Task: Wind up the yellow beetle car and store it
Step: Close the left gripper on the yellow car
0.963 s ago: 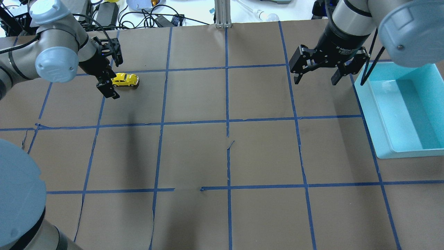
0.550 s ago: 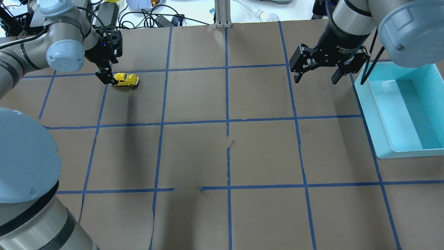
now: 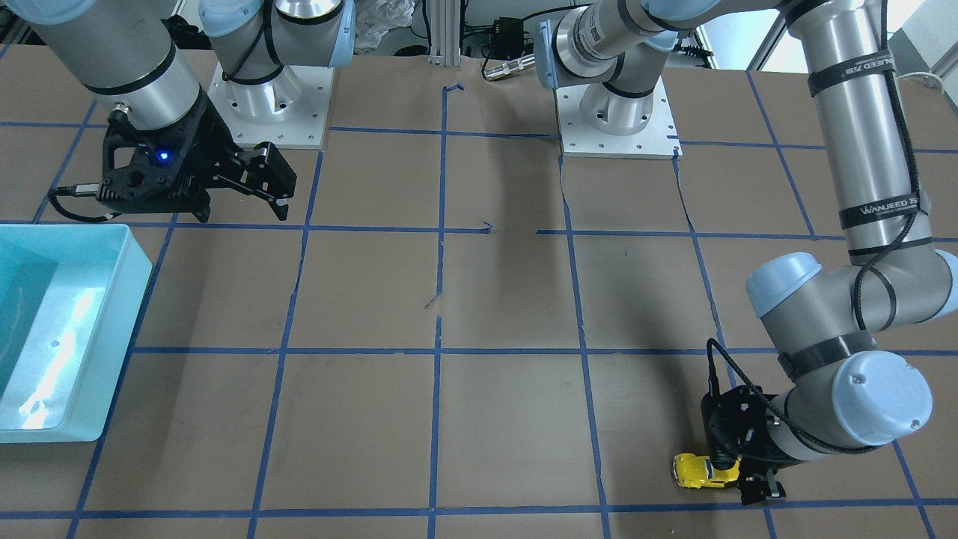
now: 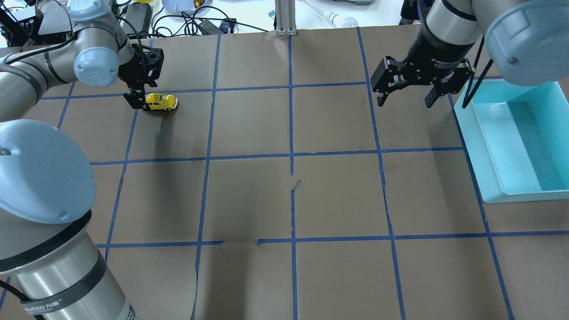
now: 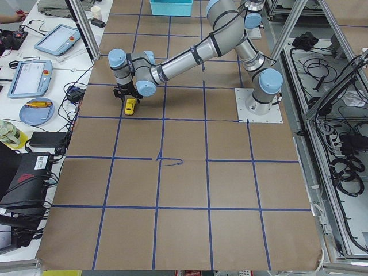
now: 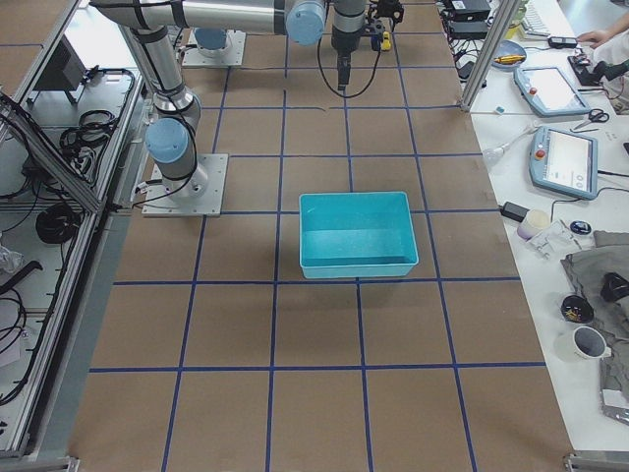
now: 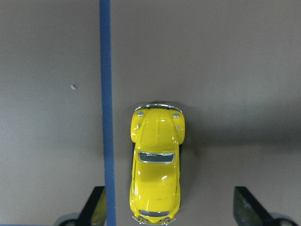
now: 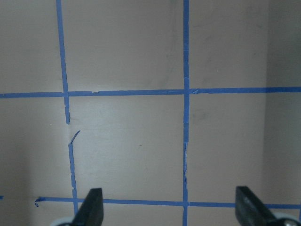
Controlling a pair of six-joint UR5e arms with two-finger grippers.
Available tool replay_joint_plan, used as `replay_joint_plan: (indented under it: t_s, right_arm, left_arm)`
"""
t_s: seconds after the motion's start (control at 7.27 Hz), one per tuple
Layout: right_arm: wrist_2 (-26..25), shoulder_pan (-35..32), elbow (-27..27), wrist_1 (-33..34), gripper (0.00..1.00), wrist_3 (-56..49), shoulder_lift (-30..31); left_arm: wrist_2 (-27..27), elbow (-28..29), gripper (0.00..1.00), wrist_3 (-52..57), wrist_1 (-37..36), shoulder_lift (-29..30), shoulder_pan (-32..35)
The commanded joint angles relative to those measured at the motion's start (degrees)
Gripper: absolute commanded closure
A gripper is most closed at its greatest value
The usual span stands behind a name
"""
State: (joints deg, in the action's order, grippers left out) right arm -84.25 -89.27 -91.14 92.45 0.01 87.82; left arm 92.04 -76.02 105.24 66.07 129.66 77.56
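Overhead exterior view, itemised as we find it.

1. Counter (image 4: 338, 195): brown paper covering, divided into squares by blue tape.

2. Yellow beetle car (image 4: 161, 102): we record it upright on its wheels on the counter, in the far left part of the grid. It sits just below a cross line of tape. In the left wrist-mounted view it lies parallel to a blue tape line (image 7: 107, 94), just beside it and not on it.

3. Left gripper (image 7: 171, 207): lowered over the car and released, its fingers spread wide. The end of the car nearer the wrist camera lies between the two fingertips. One fingertip stands close alongside, across the tape line; the other is well clear of the body. We see no contact on either side.

4. Right gripper (image 4: 405, 103): released, fingers apart, grasping nothing. It hangs above bare counter at the far right of the grid, near the corner of the bin. Its wrist camera shows only paper and tape lines between the fingertips.

5. Teal bin (image 4: 533, 195): rectangular and open-topped, on the counter at the right edge, well apart from the car. We note nothing inside it.
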Motion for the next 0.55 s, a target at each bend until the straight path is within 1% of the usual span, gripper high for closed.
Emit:
replay_joint_plan:
  t_s: [0.0,0.28,0.41]
  right_arm:
    - [-0.2,0.1,0.0,0.0,0.00,-0.4,0.1]
    - [0.1,0.1,-0.1,0.1,0.00,-0.3,0.1]
    - [0.1,0.1,0.0,-0.1,0.00,0.1,0.0]
  left_arm:
    - [1.6,1.4,0.09,0.0,1.8,0.8,0.7]
    - [1.0,4.5,0.09,-0.3,1.7,1.9,0.7]
    - [0.5,4.9,0.10,-0.6,1.7,2.4,0.7]
